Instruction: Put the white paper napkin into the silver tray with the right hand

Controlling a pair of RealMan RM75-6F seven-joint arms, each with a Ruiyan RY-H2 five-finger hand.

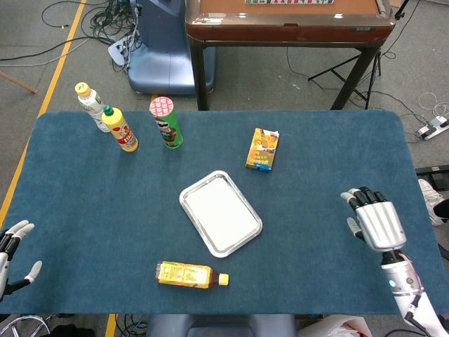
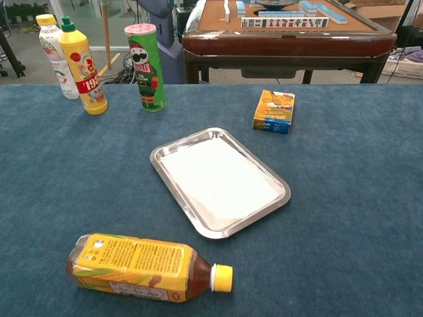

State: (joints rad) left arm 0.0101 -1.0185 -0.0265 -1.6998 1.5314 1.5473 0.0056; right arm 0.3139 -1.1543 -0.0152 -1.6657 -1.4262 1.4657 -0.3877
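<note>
White napkin point(image 2: 221, 178) flat inside tray point(image 2: 170, 149) mid-table, well left of empty, spread-fingered right hand point(image 1: 372, 223) by right edge.

Tray point(image 2: 277, 201) at centre of surface point(image 2: 370, 251), napkin point(image 2: 218, 177) lying in it. Behind tray, to left: canister point(image 2: 147, 66), then two bottles point(image 2: 82, 66) point(image 2: 51, 56). Behind, to right: box point(image 2: 273, 111). Before tray, left: bottle on its side point(image 2: 149, 267).

Right hand point(image 1: 374, 221) empty, fingers spread; left hand point(image 1: 12, 247) likewise.
</note>
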